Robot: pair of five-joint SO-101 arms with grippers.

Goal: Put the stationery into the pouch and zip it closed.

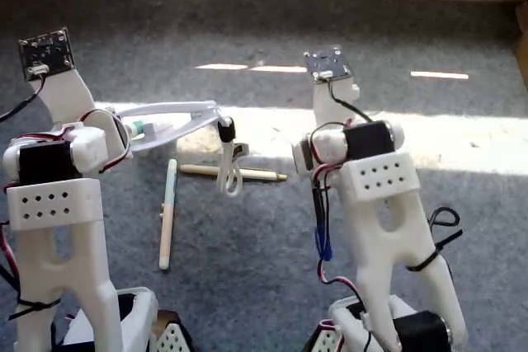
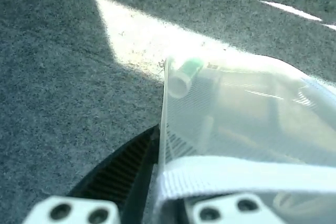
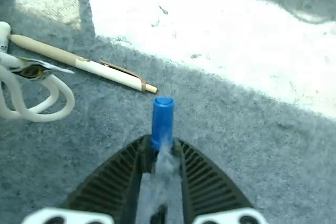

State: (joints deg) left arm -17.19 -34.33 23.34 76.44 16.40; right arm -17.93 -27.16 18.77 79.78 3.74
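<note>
My left gripper (image 2: 160,142) is shut on the edge of the clear pouch (image 2: 247,119), holding it up off the carpet; a green-capped item (image 2: 185,73) lies inside. From above, the pouch (image 1: 169,124) stretches rightward from that arm, and its white zip loop (image 1: 230,172) hangs at the far end. My right gripper (image 3: 161,142) is shut on a blue pen (image 3: 163,115) that points down at the carpet. A cream pen (image 1: 239,173) lies crosswise on the carpet below the loop. A white pen (image 1: 167,213) lies lengthwise nearer the left arm.
Grey carpet (image 1: 247,286) covers the whole work area, with a bright sunlit band (image 1: 445,142) across the middle. In the right wrist view the cream pen (image 3: 84,64) and the white loop (image 3: 31,103) lie just beyond the blue pen's tip.
</note>
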